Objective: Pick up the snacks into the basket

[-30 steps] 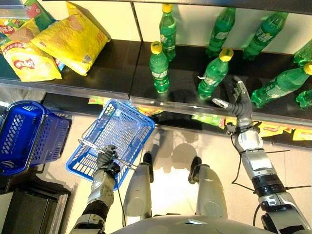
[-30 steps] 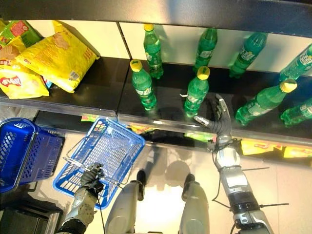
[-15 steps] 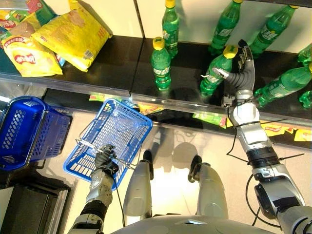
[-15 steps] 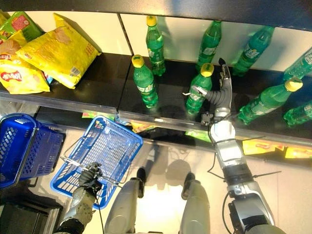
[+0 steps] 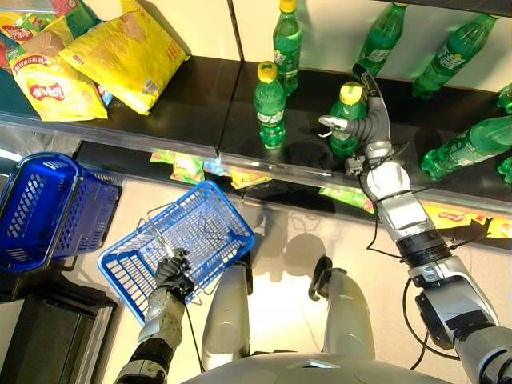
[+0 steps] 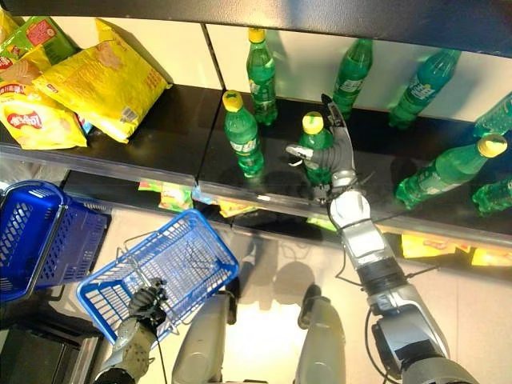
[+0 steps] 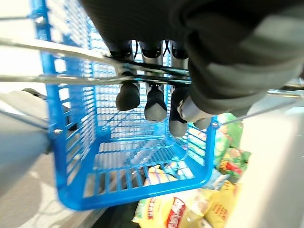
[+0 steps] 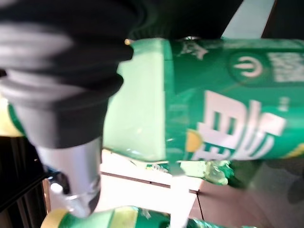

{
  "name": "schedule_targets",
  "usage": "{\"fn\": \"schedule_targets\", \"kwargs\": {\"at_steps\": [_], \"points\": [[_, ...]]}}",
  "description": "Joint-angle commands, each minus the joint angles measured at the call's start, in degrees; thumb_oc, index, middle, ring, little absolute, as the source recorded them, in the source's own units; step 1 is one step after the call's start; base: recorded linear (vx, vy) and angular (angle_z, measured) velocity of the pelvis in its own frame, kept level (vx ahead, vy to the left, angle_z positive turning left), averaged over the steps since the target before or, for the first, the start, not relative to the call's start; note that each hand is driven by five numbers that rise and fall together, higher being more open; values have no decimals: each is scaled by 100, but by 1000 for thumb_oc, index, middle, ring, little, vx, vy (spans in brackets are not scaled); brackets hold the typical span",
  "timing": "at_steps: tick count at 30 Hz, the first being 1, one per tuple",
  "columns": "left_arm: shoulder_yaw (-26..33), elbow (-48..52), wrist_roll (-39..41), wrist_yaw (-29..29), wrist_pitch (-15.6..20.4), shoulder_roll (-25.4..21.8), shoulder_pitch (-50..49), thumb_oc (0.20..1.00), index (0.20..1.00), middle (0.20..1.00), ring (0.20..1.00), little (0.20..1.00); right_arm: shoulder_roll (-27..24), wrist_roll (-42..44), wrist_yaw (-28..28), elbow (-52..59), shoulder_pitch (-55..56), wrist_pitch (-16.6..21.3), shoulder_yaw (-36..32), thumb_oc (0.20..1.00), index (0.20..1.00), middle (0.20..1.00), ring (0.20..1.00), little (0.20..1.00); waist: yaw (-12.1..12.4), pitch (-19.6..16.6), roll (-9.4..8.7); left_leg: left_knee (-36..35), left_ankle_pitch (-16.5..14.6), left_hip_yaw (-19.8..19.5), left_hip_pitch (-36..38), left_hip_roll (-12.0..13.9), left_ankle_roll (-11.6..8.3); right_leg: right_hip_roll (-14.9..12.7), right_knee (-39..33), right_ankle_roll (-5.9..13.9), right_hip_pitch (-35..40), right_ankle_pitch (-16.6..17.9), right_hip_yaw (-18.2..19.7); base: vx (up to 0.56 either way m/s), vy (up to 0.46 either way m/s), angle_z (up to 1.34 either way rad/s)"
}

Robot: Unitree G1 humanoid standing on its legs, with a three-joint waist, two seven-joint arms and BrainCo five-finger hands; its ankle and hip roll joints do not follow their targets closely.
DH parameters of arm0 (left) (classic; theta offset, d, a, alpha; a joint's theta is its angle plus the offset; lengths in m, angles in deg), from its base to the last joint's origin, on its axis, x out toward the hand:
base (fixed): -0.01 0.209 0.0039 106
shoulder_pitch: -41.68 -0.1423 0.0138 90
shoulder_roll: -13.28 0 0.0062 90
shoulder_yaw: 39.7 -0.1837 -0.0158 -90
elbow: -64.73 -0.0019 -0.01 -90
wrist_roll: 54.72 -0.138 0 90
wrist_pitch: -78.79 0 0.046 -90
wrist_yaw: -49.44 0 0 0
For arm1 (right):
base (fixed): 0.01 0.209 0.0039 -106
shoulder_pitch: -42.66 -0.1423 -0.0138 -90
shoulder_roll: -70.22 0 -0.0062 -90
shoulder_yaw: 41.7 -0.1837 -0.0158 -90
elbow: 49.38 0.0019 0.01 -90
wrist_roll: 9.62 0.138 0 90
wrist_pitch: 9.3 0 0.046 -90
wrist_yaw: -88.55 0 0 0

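Note:
Yellow snack bags [image 5: 120, 52] lie on the dark shelf at the far left, with more bags [image 5: 44, 80] beside them. My left hand [image 5: 170, 276] is shut on the wire handle [image 7: 71, 80] of a light blue basket [image 5: 132, 280] that hangs low and tilted below the shelf, and the basket holds nothing. My right hand [image 5: 374, 128] is up at the shelf against a green bottle with a yellow cap [image 5: 349, 120]. Its fingers stand straight on the bottle's right side. Its thumb [image 8: 66, 118] reaches across the bottle's front, and the bottle's label [image 8: 228, 109] lies close to the palm.
A darker blue basket [image 5: 40, 212] stands at the left below the shelf. Several more green bottles stand on the shelf, one [image 5: 270, 104] just left of my right hand and one standing at the right [image 5: 468, 144]. Small packets [image 5: 186, 166] hang under the shelf edge.
My right hand has moved left along the shelf and now has the yellow-capped bottle between thumb and fingers. The light blue basket has swung lower and tilted. The camera has shifted slightly.

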Motion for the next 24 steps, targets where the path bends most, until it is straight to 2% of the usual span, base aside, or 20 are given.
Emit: {"fn": "schedule_targets", "kwargs": {"at_steps": [1,13,14,15,24], "points": [[-180,243,-66,-72,221,-179,-199,200,200,200,200,200,16,44,18,186,124,117,-52,1000,1000,1000,1000,1000,122,-130,-134,-95,41,101,79,-7,250,-170,-185,380,409,292,26,0,0,0],[-154,271,-98,-37,226,-173,-202,200,200,200,200,200,-59,-566,-324,-336,173,-119,-199,1000,1000,1000,1000,1000,112,-166,-132,-96,55,95,7,5,247,-171,-148,385,334,284,18,0,0,0],[-117,267,-100,-25,224,-182,-207,200,200,200,200,200,-236,-1082,-471,-525,21,-302,-174,357,357,357,357,357,142,-175,-127,-87,45,97,3,1,246,-174,-124,385,328,273,25,0,0,0],[-101,253,-94,-39,215,-188,-189,200,200,200,200,200,-313,-1184,-512,-582,-86,-323,-168,200,200,200,200,200,150,-178,-121,-66,42,89,-12,0,245,-178,-110,385,322,275,24,0,0,0],[-69,195,-7,-119,243,-211,-204,200,200,200,200,200,-468,-1394,-692,-685,-494,-296,-219,200,200,200,200,200,203,-231,-104,-153,80,52,45,-28,250,-186,-160,399,376,305,15,0,0,1]]}}
